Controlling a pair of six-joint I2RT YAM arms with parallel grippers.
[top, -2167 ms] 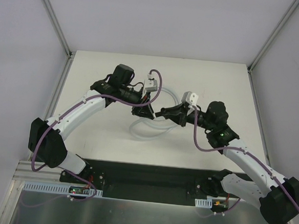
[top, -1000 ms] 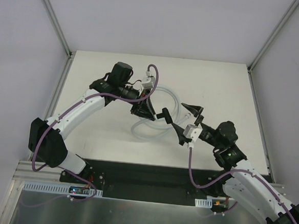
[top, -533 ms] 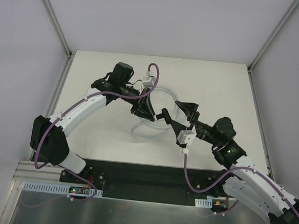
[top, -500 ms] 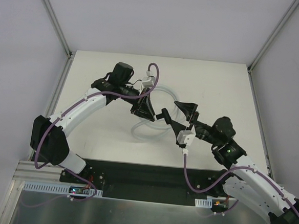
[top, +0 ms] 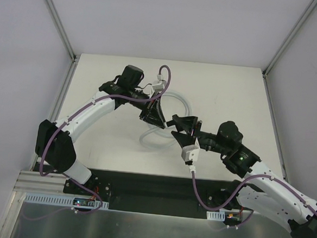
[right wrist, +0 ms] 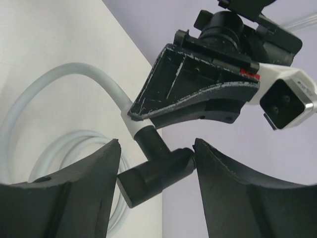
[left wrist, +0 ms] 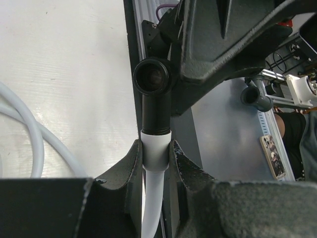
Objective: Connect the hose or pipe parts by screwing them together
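Note:
My left gripper (left wrist: 155, 147) is shut on the white end sleeve of the hose (left wrist: 155, 148), held above the table. A black T-shaped connector (left wrist: 154, 82) sits on that hose end. In the top view the left gripper (top: 157, 118) is at mid-table and the connector (top: 174, 122) sticks out to its right. My right gripper (right wrist: 157, 144) straddles the connector's crossbar (right wrist: 158, 173). Its jaws are still apart: the right finger (right wrist: 213, 163) touches one end, while the left finger (right wrist: 94, 168) stands a little off the other. The rest of the hose (top: 152, 145) lies coiled on the table.
The white table (top: 102, 142) is walled by pale panels with metal corner posts (top: 56, 19). Purple cables (top: 108, 100) run along both arms. A black base strip (top: 153, 189) lies at the near edge, and beyond it is a grey metal surface (left wrist: 228, 148).
My right gripper has swung left up to the connector and its jaws have opened to straddle the crossbar. The left gripper has kept its hold on the hose end, nearly still.

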